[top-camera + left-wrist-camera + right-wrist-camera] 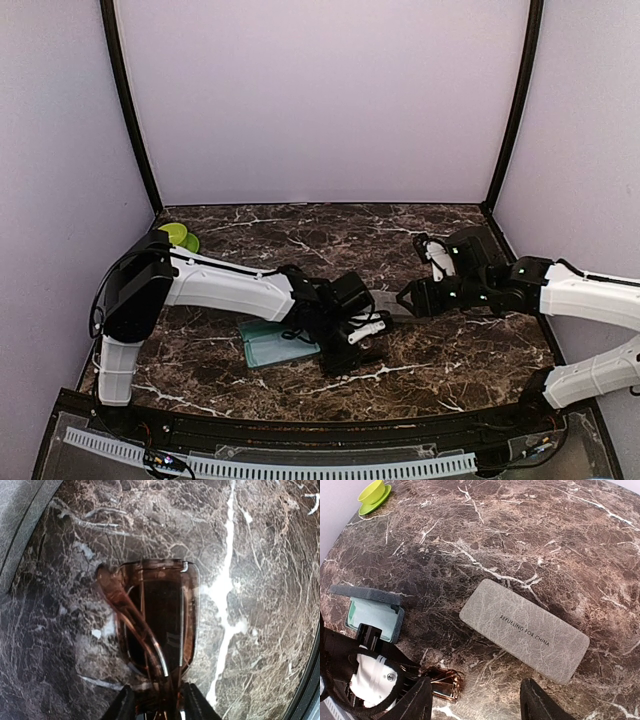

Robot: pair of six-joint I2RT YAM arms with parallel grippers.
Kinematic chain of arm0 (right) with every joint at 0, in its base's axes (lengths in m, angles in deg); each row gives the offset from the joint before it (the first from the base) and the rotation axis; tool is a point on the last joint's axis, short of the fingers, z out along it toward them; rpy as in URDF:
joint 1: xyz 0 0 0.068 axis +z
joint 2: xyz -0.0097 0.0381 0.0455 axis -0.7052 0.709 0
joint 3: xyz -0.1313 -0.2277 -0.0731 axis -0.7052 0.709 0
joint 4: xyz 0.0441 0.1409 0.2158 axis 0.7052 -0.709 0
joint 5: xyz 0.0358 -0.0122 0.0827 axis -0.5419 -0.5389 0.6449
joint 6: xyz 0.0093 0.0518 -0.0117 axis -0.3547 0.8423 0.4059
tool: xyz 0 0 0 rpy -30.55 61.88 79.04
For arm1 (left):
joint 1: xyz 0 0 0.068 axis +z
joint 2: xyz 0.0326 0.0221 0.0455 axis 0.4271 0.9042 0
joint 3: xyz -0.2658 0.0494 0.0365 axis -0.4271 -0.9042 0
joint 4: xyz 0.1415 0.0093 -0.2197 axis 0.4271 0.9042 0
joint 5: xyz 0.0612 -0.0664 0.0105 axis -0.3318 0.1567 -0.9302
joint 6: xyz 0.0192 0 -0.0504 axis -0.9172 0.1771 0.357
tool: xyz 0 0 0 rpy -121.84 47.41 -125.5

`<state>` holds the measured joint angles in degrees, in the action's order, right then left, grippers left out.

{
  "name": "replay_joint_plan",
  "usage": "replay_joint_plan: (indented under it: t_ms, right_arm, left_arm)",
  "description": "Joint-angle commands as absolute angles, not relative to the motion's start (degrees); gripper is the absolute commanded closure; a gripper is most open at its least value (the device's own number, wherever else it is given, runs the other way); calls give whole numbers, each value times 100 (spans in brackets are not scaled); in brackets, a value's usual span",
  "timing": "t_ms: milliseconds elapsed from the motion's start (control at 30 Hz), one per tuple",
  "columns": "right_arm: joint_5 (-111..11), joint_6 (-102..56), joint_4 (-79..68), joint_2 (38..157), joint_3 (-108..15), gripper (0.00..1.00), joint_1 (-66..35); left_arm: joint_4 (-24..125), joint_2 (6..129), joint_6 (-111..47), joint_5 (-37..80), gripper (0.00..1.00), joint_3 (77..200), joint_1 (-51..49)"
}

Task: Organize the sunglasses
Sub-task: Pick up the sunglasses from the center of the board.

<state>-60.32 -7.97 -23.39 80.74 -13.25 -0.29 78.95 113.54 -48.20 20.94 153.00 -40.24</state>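
Lilac walls (320, 100) enclose a dark, white-veined marble table (300, 225) bearing brown sunglasses (160, 620).

Dark marble table (560, 525), closed grey case (525, 630), open blue-grey case (370, 611), green cup (373, 494), brown sunglasses (160, 615)

Lab test booth: plain lilac walls (320, 100) enclose a marble table (300, 225)

Closed grey case (524, 630) — sunglasses (445, 685) nearby
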Motion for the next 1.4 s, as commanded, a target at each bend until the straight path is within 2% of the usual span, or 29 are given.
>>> replay_joint_plan:
  t_ms: [0, 433, 533, 733, 1367]
  right_arm:
    - [-5988, -733, -2057, 8120, -1262, 39, -61]
    - [-5986, -724, -2053, 8122, -1234, 39, -63]
    - [-5986, -725, -2044, 8129, -1240, 39, -60]
    - [-5995, -733, -2072, 8132, -1245, 40, -63]
    - [-6016, -857, -2167, 8039, -1373, 39, -64]
  left_arm:
    - [8329, 11402, -4865, 1972, 68, 15453, -4086]
    - [8186, 11288, -4744, 1849, 93, 15567, -4095]
    - [8190, 11222, -4738, 1855, 96, 15567, -4099]
    - [8242, 11099, -4712, 1819, 100, 15567, -4098]
    - [8240, 10141, -4463, 2139, 100, 15326, -4041]
